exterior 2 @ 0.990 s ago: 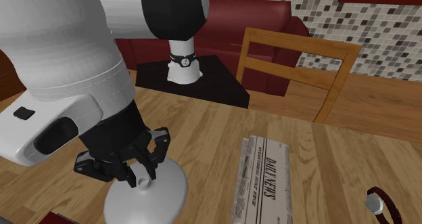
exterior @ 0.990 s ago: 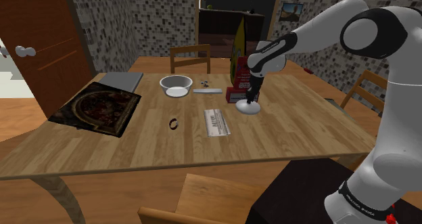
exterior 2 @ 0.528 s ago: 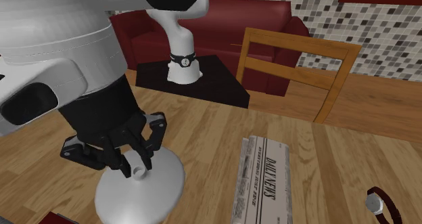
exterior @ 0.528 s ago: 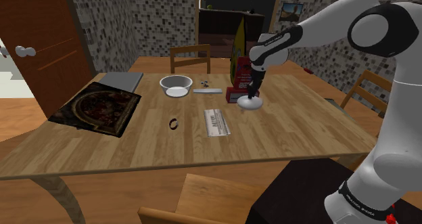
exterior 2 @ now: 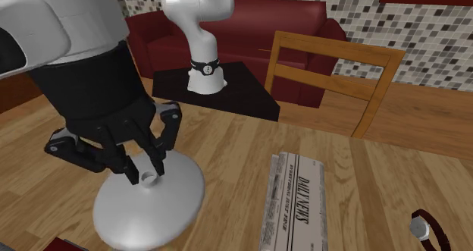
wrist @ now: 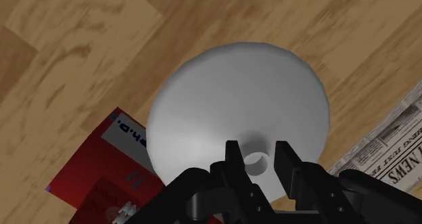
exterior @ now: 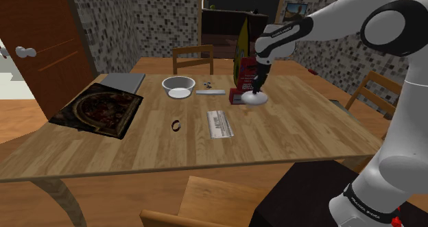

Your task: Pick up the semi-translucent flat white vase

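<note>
End effector: the black end effector (exterior 2: 148, 174) is nearly closed, its two fingers (wrist: 233, 158) pinching the vase's short neck (wrist: 255, 163) from either side.
Held thing: the vase (exterior 2: 148, 204), a plain white flat disc with a small tube-like neck rising from its middle.
Vase position: near the far side of the desk (exterior: 288, 129) in the shoulder view, just beside a red box (wrist: 101, 168), with a folded newspaper (exterior 2: 296, 200) near its other side.
Contact with desk: the base has left the wood; it looks clearly raised.
Key relation: the vase sits straight below the end effector. Its neck runs in line with the fingers, and the wide body hangs tilted beneath them.
Step in hand: the grasp looks made, and the lift is already under way.
Next move, as I judge it: a straight pull upward, keeping the disc steady.
Risk: the grip is on a narrow round neck, so the broad body could swing or slip, and its edge is close to the red box.
</note>
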Controlling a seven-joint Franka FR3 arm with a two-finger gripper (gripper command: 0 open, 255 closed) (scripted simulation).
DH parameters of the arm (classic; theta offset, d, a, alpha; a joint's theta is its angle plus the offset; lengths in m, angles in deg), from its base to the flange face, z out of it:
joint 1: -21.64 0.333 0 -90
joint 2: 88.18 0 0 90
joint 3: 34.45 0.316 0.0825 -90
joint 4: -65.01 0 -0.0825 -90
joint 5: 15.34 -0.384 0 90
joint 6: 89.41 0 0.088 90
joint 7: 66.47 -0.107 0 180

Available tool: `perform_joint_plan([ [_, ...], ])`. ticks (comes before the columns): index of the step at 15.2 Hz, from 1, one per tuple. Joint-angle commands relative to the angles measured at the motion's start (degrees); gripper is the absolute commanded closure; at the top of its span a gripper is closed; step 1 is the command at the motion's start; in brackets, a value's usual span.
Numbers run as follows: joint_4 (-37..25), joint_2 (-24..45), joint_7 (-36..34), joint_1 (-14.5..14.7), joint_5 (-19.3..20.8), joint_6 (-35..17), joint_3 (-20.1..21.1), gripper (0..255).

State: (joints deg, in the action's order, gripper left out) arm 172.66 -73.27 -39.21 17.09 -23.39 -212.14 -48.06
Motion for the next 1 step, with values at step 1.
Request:
perform_joint_plan([
  [1, -0.1, -0.2, -0.1, 0.0, 0.1, 0.4, 0.0, 255],
])
